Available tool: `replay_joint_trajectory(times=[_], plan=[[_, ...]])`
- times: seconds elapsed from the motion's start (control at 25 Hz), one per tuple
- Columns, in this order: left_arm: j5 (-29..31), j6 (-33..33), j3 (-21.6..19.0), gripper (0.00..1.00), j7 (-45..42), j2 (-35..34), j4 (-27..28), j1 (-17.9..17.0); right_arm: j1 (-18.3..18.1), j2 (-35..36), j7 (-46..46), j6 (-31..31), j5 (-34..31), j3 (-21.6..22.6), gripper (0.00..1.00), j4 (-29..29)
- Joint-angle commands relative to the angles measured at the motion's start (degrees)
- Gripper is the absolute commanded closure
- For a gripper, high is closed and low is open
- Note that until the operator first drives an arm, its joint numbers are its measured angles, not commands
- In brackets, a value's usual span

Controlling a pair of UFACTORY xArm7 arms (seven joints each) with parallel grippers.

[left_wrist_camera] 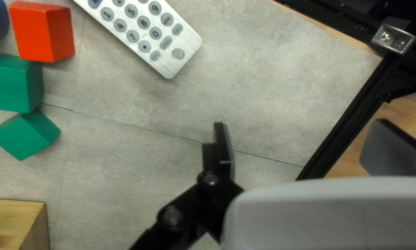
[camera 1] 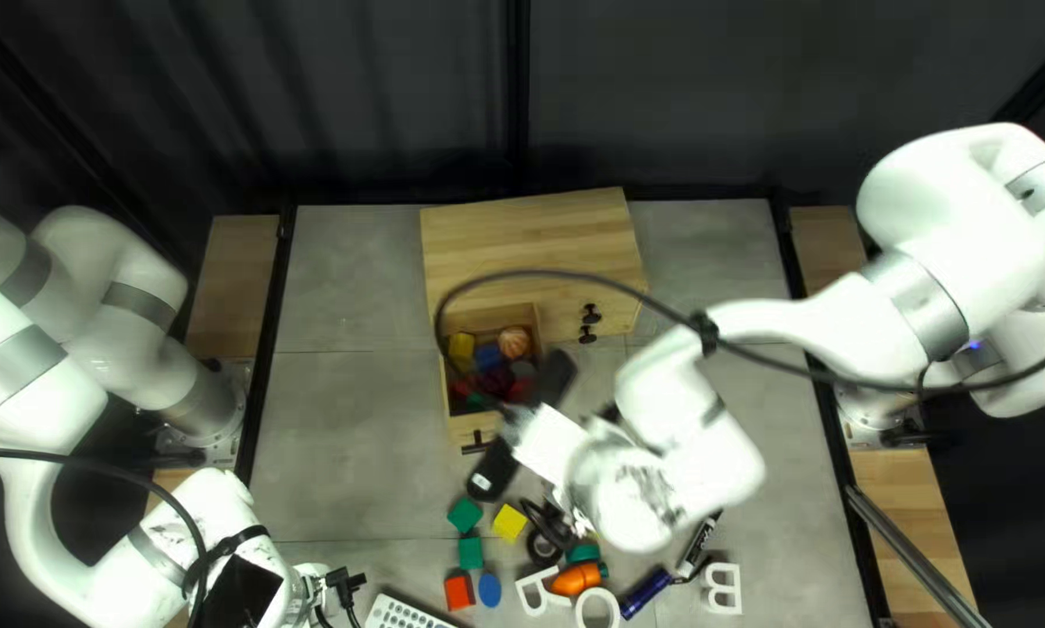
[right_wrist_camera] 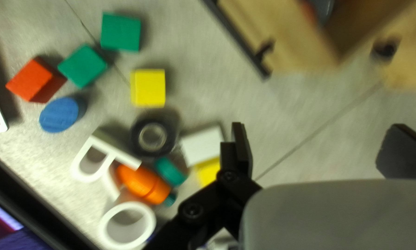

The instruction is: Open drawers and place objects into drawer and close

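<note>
Drawer (camera 1: 464, 430): pulled out from the left part of the wooden cabinet (camera 1: 528, 238), toward the near side. Inside it, a yellow block (camera 1: 461, 349) and a peach-coloured ball (camera 1: 513, 342) are seen among red and blue things. Right gripper (camera 1: 525, 423): fingers set wide apart, tabletop (right_wrist_camera: 309, 139) seen between them; in the top left view it is held above the drawer's near right corner. Whether the drawer is touched cannot be told. The right arm (camera 1: 801, 332) is stretched in from the right edge, its wrist bent back toward the drawer. Left gripper (camera 1: 295, 587): fingers likewise wide apart, over the near left of the table. The left arm (camera 1: 28, 500) is bent down at the left edge. Near side, outward from the drawer: two green blocks (camera 1: 465, 514), a yellow cube (camera 1: 508, 522), a red block (camera 1: 459, 592), a blue oval piece (camera 1: 490, 591), an orange toy (camera 1: 578, 578), a remote (camera 1: 400, 614).
</note>
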Motion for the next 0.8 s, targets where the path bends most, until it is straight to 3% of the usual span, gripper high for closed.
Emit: replay_joint_trajectory(times=[0.04, 0.28, 0.8], plan=[[0.0, 0.0, 0.0, 0.00, 0.0, 0.0, 0.0, 0.0, 0.0, 1.2, 3.0, -1.3, 2.6, 0.2, 0.00, -1.9], [0.0, 0.0, 0.0, 0.00, 0.0, 0.0, 0.0, 0.0, -0.1, 0.1, 4.8, -7.3, 3.8, 0.6, 0.00, -7.6], [0.0, 0.0, 0.0, 0.00, 0.0, 0.0, 0.0, 0.0, -0.6, 0.3, 3.2, -22.4, -0.1, 0.6, 0.00, -17.1]])
